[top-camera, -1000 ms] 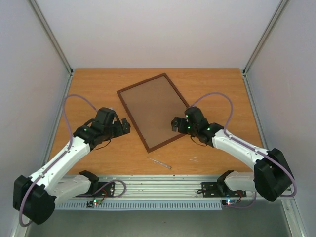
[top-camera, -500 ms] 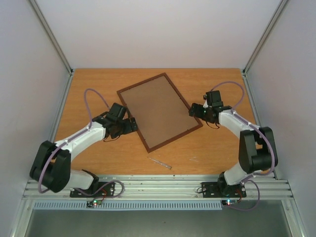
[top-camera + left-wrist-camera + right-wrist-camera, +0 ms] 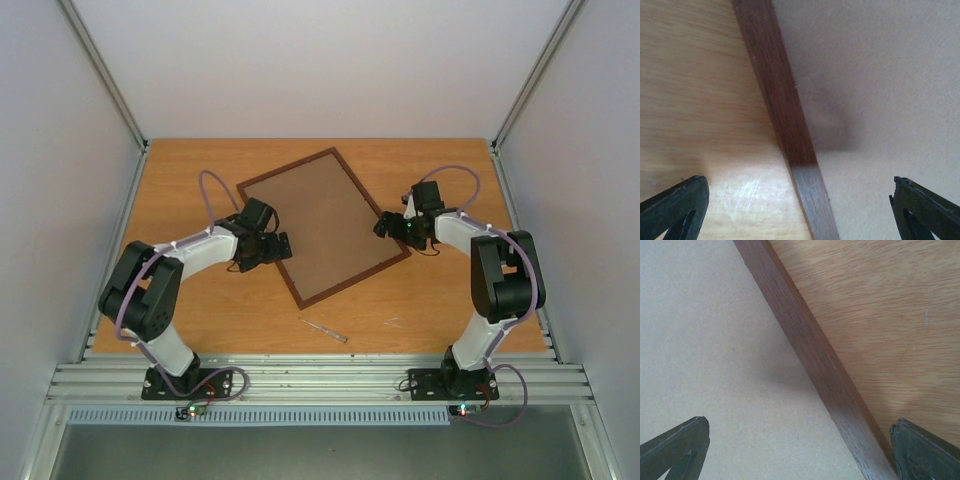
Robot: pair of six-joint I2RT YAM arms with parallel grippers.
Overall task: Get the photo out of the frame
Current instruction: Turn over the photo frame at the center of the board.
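Left fingers (image 3: 677,205) and right fingers (image 3: 927,450) both spread wide, each straddling a long rail of the back-up frame (image 3: 352,281). Centre on rails, close evenly, don't pinch backing (image 3: 320,222).

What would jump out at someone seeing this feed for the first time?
First, the dark wooden frame, lying skewed and back-up in the middle of the table, with plain brown backing on show and no photo visible. Next, the two arms flanking it: the left tool is open at its left rail and the right tool is open at its right rail. In the wrist views, each rail runs between the spread fingers.
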